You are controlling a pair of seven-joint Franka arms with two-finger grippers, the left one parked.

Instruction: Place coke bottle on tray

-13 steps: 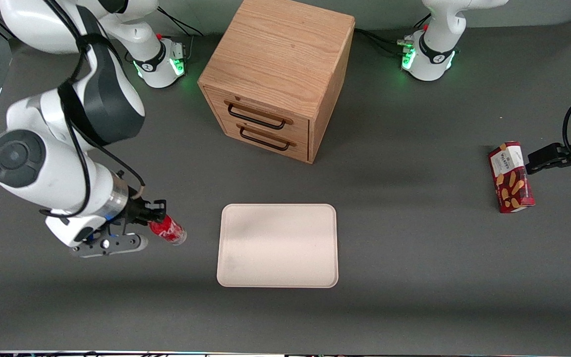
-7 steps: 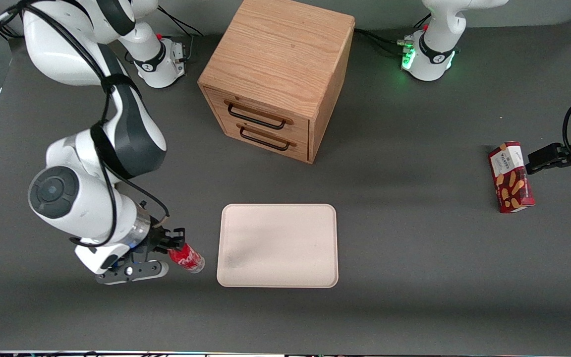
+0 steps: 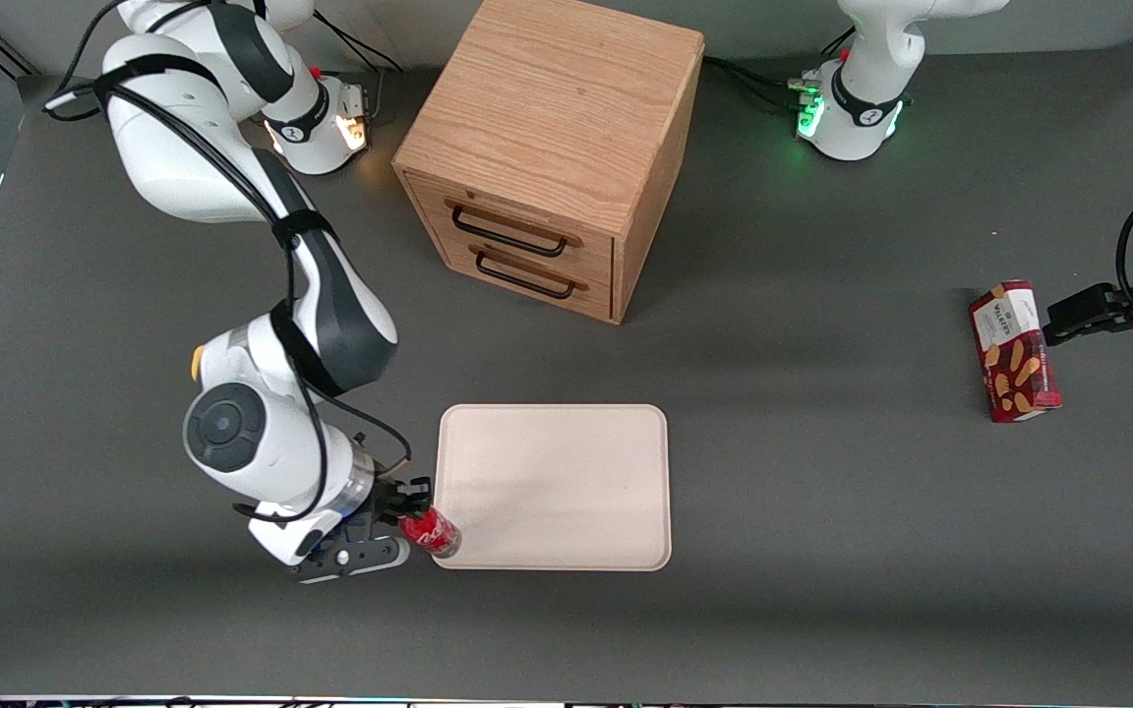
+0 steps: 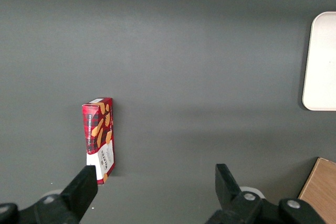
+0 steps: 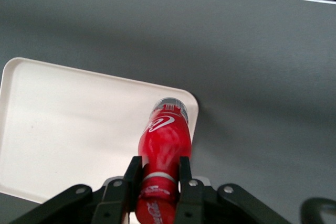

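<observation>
Since a second ago your right arm has carried the coke bottle (image 3: 431, 532) from well clear of the tray (image 3: 566, 462) to its corner; the tray itself has not shifted. Your jaws are clamped on the bottle's neck, one finger (image 5: 131, 174) on each side just below the red cap, and the gripper (image 3: 407, 509) hangs just beside the tray's corner at the working arm's end, the one nearer the front camera. You can see in the right wrist view that the bottle (image 5: 163, 150) lies tilted, its clear base pointing away from the gripper and sitting over that corner of the tray (image 5: 63, 129), with the white script on its red label facing the wrist camera. Whether the base touches the tray you cannot tell.

Farther from the front camera than the tray stands a wooden two-drawer cabinet (image 3: 552, 147) with dark handles. Well apart from the tray, toward the parked arm's end of the tabletop (image 3: 822, 590), lies a red snack box (image 3: 1014, 351).
</observation>
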